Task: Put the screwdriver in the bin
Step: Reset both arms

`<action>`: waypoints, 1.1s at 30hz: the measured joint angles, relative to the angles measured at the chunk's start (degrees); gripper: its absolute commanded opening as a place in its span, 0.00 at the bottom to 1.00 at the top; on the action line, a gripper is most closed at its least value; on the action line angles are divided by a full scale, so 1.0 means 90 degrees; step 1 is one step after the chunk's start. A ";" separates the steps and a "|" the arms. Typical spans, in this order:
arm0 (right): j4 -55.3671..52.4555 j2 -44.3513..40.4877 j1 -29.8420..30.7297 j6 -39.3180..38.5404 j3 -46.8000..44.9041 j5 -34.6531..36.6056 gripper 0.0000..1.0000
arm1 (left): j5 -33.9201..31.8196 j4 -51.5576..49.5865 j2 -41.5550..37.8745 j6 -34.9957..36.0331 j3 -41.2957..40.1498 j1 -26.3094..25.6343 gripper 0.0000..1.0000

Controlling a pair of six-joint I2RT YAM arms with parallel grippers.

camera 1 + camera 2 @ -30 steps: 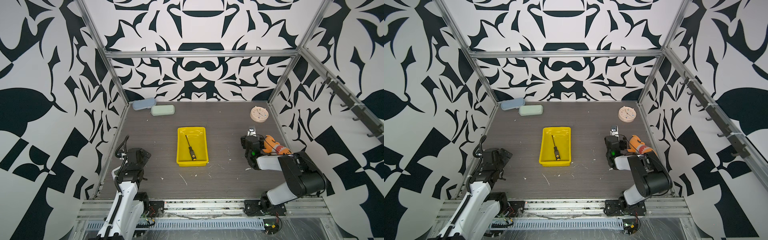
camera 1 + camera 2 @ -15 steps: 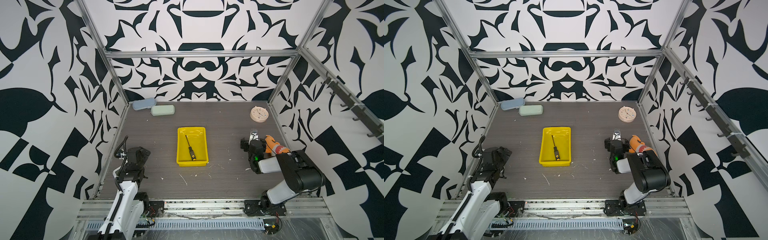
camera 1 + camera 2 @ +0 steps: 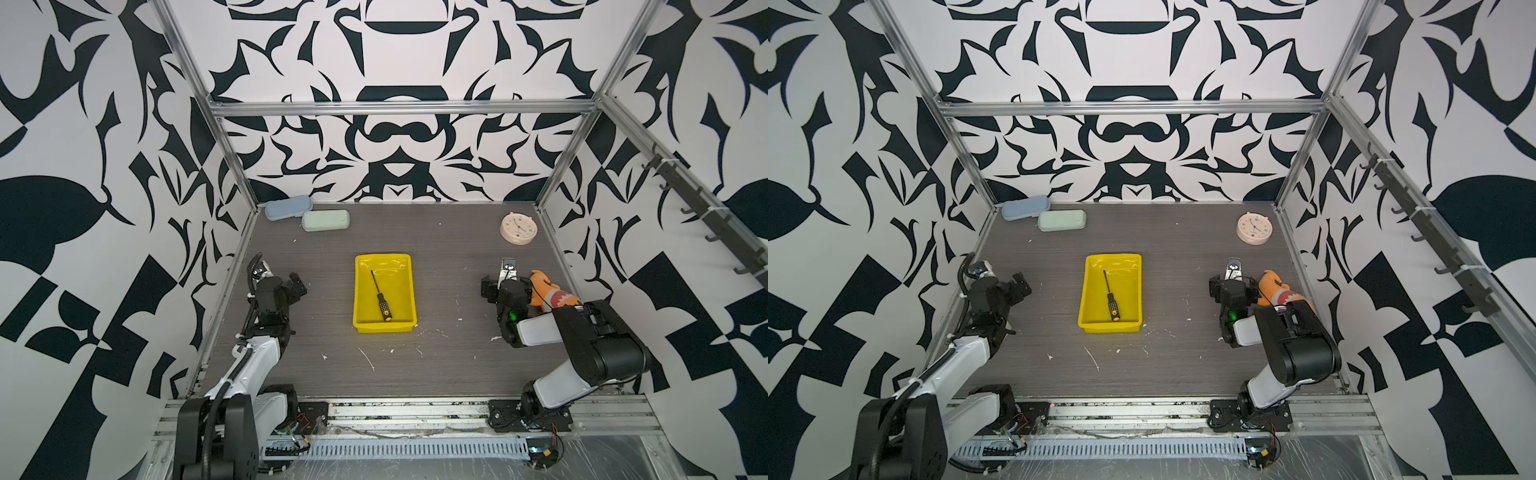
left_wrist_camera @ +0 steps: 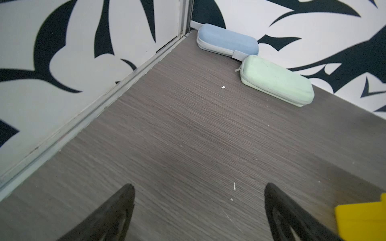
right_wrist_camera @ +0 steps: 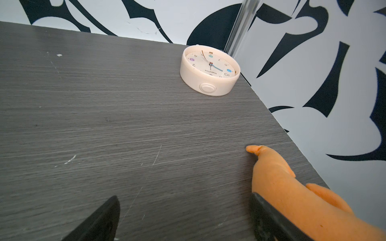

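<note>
The screwdriver [image 3: 381, 296] lies lengthwise in the bin [image 3: 401, 286], handle frontward, between the left gripper [image 4: 198, 187] and right gripper [image 5: 184, 196], both spread and empty, the left slightly nearer.

A robotics lab test cell: an aluminium frame [image 3: 399, 108] boxes in a grey wood-grain tabletop [image 3: 449, 249]. The wall panels [image 3: 399, 50] carry a bold black-and-white pattern. The left arm [image 3: 253, 365] and right arm [image 3: 582, 353] are bolted to a metal rail [image 3: 415, 409] beside a slotted cable duct [image 3: 395, 449].
</note>
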 measured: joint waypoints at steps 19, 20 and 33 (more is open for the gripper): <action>0.0000 0.0000 0.0000 0.0000 0.0000 -0.0017 0.99 | 0.0369 0.3276 0.3009 0.1144 -0.0032 0.0034 0.99; 0.0000 0.0000 0.0000 0.0000 0.0000 -0.0017 0.99 | 0.0372 0.3315 0.3021 0.1168 0.0027 0.0039 0.99; -0.0066 0.0000 -0.0092 0.0002 0.0027 -0.0299 0.99 | 0.0580 0.3147 0.3002 0.1222 0.0291 0.0044 0.99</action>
